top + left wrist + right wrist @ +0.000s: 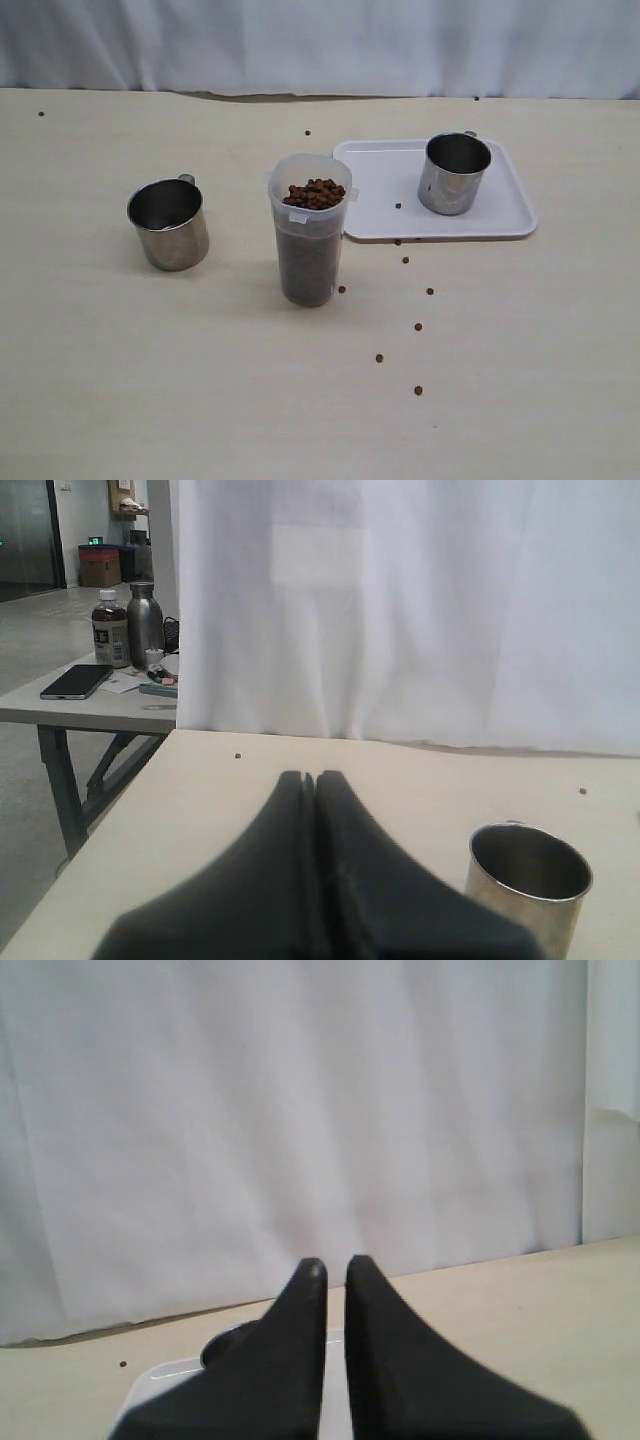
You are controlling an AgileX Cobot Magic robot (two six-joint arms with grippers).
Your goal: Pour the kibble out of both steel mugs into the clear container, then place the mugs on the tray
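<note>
The clear container stands mid-table, filled to the top with kibble. One steel mug sits upright and empty on the table to its left. The other steel mug stands upright on the white tray at the back right. Neither gripper shows in the exterior view. My left gripper is shut with nothing in it, and the left mug stands apart beside it. My right gripper is shut but for a thin slit and holds nothing. Behind it are the tray and the mug's rim.
Several loose pellets lie scattered on the table in front of the tray, and one lies on it. A white curtain hangs behind the table. In the left wrist view another table with bottles and a phone stands beyond the table's edge.
</note>
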